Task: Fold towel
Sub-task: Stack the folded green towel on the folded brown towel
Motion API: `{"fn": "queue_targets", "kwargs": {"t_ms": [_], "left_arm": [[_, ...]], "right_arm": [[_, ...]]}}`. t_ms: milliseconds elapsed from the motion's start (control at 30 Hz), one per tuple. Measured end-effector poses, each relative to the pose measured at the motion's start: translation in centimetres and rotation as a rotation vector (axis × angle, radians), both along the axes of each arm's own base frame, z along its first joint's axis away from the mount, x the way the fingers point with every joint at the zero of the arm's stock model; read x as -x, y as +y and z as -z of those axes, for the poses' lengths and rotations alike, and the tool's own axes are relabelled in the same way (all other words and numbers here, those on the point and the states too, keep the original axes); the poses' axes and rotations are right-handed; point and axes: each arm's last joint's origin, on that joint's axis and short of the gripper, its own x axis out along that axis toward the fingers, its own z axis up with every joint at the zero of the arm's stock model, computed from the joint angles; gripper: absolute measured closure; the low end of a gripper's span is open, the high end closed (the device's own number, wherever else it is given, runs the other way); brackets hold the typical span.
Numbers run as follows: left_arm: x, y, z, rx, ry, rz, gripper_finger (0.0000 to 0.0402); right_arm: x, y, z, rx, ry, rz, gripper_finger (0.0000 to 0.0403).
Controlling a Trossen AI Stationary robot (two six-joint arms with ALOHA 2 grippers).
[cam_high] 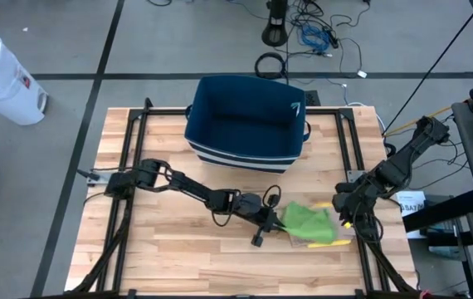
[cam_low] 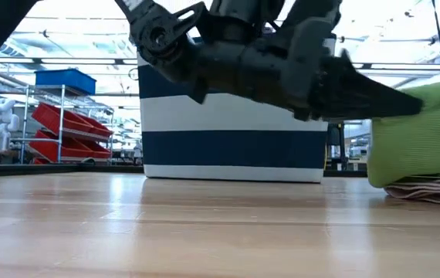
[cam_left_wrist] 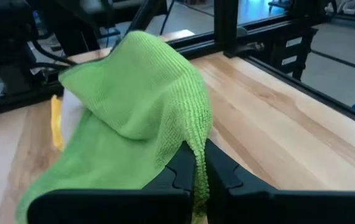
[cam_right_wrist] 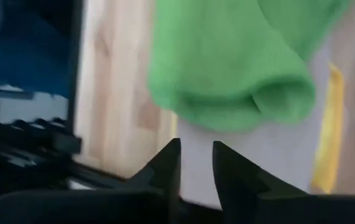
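both my grippers sit at the near right part of the pale wooden slatted table (cam_high: 178, 241), in front of the big navy fabric bin with white stripes (cam_high: 246, 120). my left gripper (cam_left_wrist: 197, 163) is pinched tight on a hanging edge of the bright green ribbed microfibre towel (cam_high: 309, 222), which is bunched and lifted over a flat greyish cloth with a yellow border (cam_right_wrist: 334, 124). my right gripper (cam_right_wrist: 196, 157) hovers just beside the towel's right side with its two dark fingers slightly parted and nothing between them.
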Motion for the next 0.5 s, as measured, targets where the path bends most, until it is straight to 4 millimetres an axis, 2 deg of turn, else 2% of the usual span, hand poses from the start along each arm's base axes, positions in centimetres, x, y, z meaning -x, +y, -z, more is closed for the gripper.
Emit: {"fn": "queue_targets", "kwargs": {"t_ms": [233, 500], "left_arm": [[0.0, -0.4, 0.9, -0.01, 0.01, -0.006, 0.039], [0.0, -0.5, 0.7, -0.01, 0.002, -0.007, 0.039]], "right_arm": [[-1.2, 0.8, -0.3, -0.035, -0.09, 0.014, 0.0279], [-3.0, 2.6, -0.2, -0.053, -0.205, -0.034, 0.0225]]}}
